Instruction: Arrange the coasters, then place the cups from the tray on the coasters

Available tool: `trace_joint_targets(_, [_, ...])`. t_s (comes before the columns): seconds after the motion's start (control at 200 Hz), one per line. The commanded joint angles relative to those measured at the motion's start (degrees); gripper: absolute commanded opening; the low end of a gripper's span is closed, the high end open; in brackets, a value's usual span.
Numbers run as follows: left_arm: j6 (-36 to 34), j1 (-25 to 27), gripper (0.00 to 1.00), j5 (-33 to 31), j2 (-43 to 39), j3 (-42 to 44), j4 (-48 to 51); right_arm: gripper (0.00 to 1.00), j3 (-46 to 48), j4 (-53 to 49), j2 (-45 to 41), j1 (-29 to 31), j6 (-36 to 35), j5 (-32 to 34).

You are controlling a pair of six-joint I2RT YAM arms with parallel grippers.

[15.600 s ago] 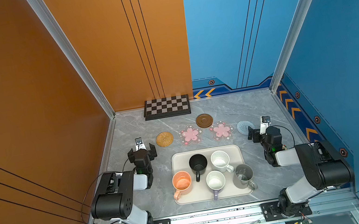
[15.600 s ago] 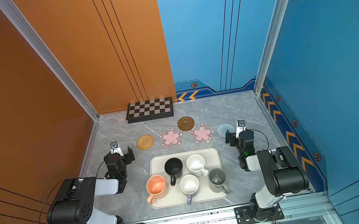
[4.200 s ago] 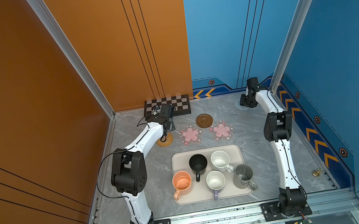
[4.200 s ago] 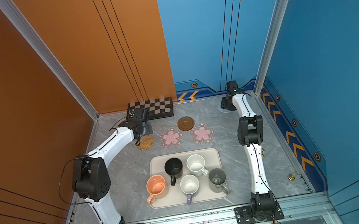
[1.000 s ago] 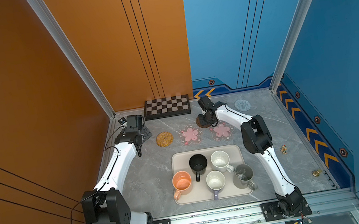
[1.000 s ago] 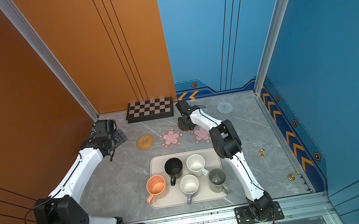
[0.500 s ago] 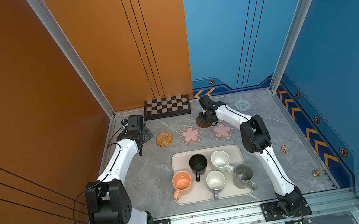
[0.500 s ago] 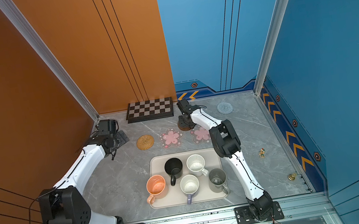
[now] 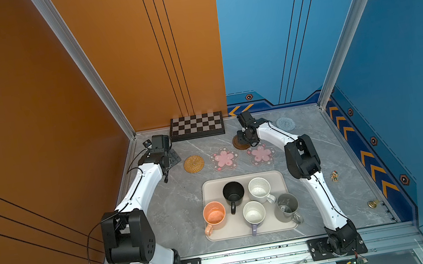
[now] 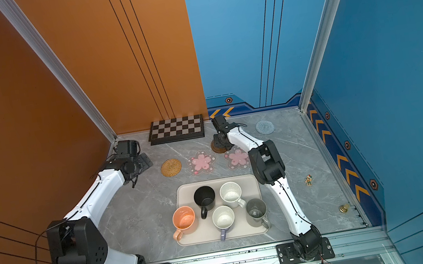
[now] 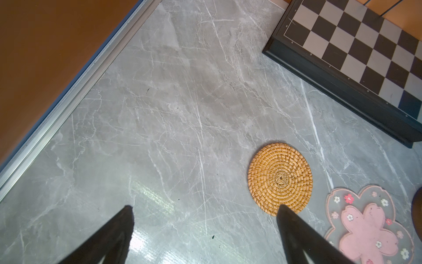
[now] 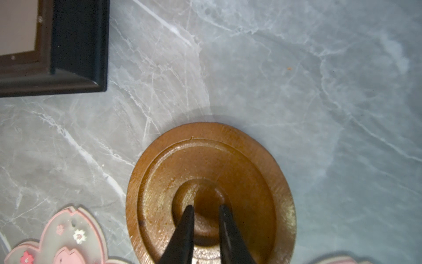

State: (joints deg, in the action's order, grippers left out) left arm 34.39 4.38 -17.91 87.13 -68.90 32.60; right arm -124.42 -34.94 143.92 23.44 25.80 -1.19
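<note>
Under the right claw [image 12: 207, 206], the wrist view shows what both top views hide: its two fingers [image 12: 183, 235] stand only a narrow gap apart, tips down over the central hollow of the brown wooden coaster [image 12: 251, 164], with nothing clamped between them. Whether they press the wood I cannot tell. In both top views the right arm [image 9: 271, 134] reaches far out, bent at the elbow, wrist pitched down. The left claw [image 11: 205, 206] is spread wide and empty above bare counter [image 11: 182, 114], the rattan coaster [image 11: 279, 178] just beside one finger. Only the top views show the cups [image 9: 233, 192] — all on the tray [image 9: 207, 187], well back from both claws.
</note>
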Motion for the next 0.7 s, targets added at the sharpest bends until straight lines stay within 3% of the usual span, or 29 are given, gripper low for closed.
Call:
trace_joint_targets(0.0, [0.7, -0.4, 0.98, 0.7, 0.5, -1.1, -0.2, 0.23, 1.5, -1.8, 1.1, -1.3, 0.9, 2.3])
trace_joint_targets(0.37, [1.1, -0.4, 0.98, 1.8, 1.5, -1.8, -0.2, 0.22, 0.5, -2.4, 2.5, -3.8, 2.8, 3.6])
trace_joint_targets(0.691, [1.6, 0.4, 0.98, 2.9, 4.2, -4.0, -0.1, 0.22, -8.7, -4.9, 7.9, -7.1, 2.8, 1.1])
